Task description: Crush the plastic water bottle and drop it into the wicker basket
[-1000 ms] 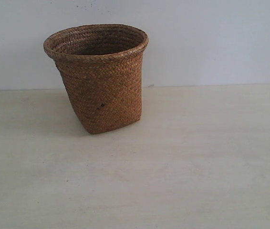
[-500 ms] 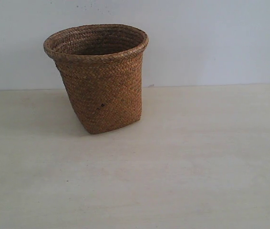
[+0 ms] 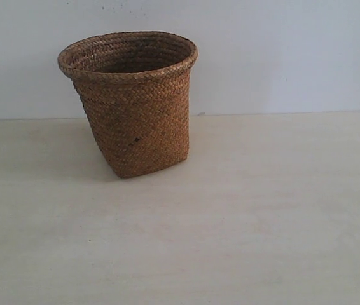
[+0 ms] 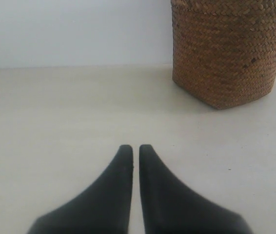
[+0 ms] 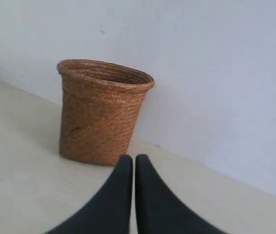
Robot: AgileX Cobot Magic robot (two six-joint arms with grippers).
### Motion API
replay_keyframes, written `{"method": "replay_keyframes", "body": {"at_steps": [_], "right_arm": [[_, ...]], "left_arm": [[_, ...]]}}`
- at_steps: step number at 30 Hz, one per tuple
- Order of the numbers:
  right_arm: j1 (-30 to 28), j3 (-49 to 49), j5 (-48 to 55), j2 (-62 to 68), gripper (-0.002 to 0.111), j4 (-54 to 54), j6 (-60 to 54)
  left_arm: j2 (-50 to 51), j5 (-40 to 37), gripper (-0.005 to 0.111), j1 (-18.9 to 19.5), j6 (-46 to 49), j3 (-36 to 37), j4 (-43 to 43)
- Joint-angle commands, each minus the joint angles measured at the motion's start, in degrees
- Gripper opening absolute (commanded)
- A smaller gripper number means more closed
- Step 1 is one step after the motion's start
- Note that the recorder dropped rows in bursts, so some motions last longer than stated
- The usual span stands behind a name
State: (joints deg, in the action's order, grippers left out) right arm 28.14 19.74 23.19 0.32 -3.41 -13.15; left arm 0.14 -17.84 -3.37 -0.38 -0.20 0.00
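Observation:
The brown wicker basket (image 3: 131, 101) stands upright on the pale table (image 3: 243, 210), near the back wall and left of the middle. It also shows in the left wrist view as the wicker basket (image 4: 226, 51) and in the right wrist view as the wicker basket (image 5: 101, 112). The plastic water bottle is out of view in every frame. My left gripper (image 4: 135, 148) is shut with nothing between its black fingers, over bare table, well short of the basket. My right gripper (image 5: 133, 158) is shut and empty too, pointing toward the basket from a distance. Neither gripper shows in the exterior view.
A plain white wall (image 3: 282, 51) runs along the table's back edge right behind the basket. Nothing else stands on the pale table top around the basket.
The dark tip of the right arm at the exterior view's right edge has slid out of the frame. The basket has not moved.

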Motion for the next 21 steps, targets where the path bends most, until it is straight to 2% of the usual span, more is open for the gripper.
{"method": "replay_keyframes", "body": {"at_steps": [1,10,16,21], "right_arm": [[-7.30,-1.48,-1.85,-0.32,0.000,0.95,-0.69],[-25.33,-10.19,-4.38,-0.32,0.000,-0.75,-0.31],[-29.96,-19.74,-13.48,-0.32,0.000,-0.86,1.21],[-29.96,-19.74,-8.11,-0.32,0.000,-0.86,1.55]], "left_arm": [[-0.14,0.20,0.004,0.19,0.38,0.20,-0.62],[-0.14,0.20,0.004,0.19,0.38,0.20,-0.62],[-0.14,0.20,0.004,0.19,0.38,0.20,-0.62],[-0.14,0.20,0.004,0.19,0.38,0.20,-0.62]]}}
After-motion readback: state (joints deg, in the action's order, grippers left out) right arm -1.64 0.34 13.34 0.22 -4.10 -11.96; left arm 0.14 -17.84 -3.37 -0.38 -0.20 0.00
